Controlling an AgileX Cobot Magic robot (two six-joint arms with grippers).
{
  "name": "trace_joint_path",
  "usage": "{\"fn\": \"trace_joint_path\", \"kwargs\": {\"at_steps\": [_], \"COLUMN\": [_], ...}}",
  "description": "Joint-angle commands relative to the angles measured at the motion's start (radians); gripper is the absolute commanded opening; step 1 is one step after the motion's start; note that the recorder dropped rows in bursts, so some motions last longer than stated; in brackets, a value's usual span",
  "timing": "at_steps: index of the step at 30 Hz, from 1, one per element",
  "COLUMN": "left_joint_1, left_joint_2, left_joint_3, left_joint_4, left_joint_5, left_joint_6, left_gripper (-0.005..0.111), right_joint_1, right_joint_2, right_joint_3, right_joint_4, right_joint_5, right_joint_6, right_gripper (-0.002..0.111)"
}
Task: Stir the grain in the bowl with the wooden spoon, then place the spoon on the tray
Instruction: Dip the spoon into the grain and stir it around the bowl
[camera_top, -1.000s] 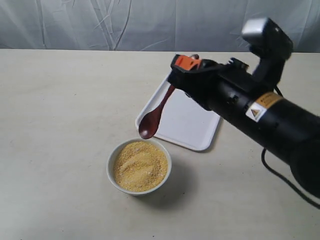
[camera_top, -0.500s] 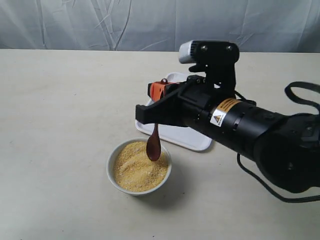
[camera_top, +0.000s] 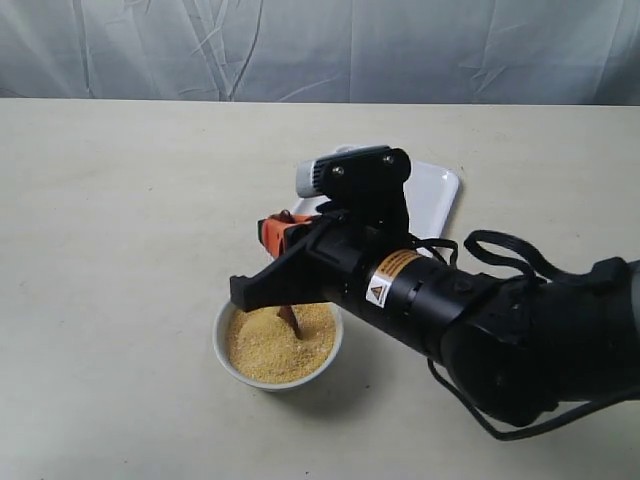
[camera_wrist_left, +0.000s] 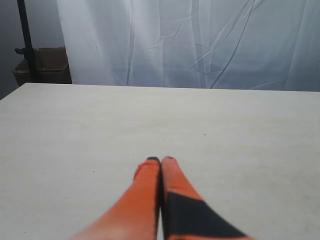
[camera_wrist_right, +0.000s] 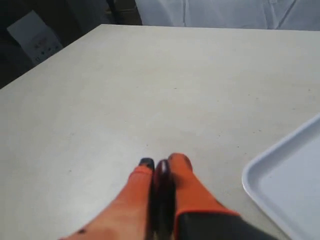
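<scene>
The small white bowl (camera_top: 222, 345) sits near the table's front, filled with golden-yellow grain (camera_top: 265, 350). My right gripper (camera_top: 275, 232) hangs directly over it, shut on the dark wooden spoon (camera_top: 289, 320), whose scoop is dipped into the grain. In the right wrist view the spoon's handle end (camera_wrist_right: 162, 172) shows pinched between the orange fingers of the right gripper (camera_wrist_right: 161, 164). The white tray (camera_top: 436, 190) lies behind the arm, mostly hidden; its corner (camera_wrist_right: 285, 185) shows in the right wrist view. The left gripper (camera_wrist_left: 160, 160) is shut on nothing, over bare table, and does not appear in the exterior view.
The black right arm (camera_top: 470, 320) stretches from the front right across the bowl's right side. A grey curtain (camera_top: 300, 50) hangs along the table's far edge. A cardboard box (camera_wrist_left: 42, 67) stands off the table in the left wrist view.
My right arm has swung left and down from above the tray. The spoon has gone from hanging above the bowl to dipping into the grain.
</scene>
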Motion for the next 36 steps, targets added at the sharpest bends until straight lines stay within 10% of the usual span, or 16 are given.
{"fn": "trace_joint_path", "kwargs": {"at_steps": [1,17,36], "left_joint_1": [-0.001,-0.001,-0.001], "left_joint_2": [-0.005,-0.005,-0.005], "left_joint_3": [0.003,0.003,0.003], "left_joint_4": [-0.002,-0.002,-0.002], "left_joint_5": [-0.003,-0.003,-0.005], "left_joint_6": [0.002,0.002,0.002], "left_gripper": [0.0,0.0,0.0], "right_joint_1": [0.016,0.016,0.016], "right_joint_2": [-0.009,-0.128,-0.029], "right_joint_3": [0.003,0.003,0.003], "right_joint_4": [0.001,0.225,0.038], "right_joint_5": [-0.028,0.003,-0.019], "right_joint_6": [0.013,-0.288,-0.045], "right_gripper": [-0.001,-0.001,-0.001]}}
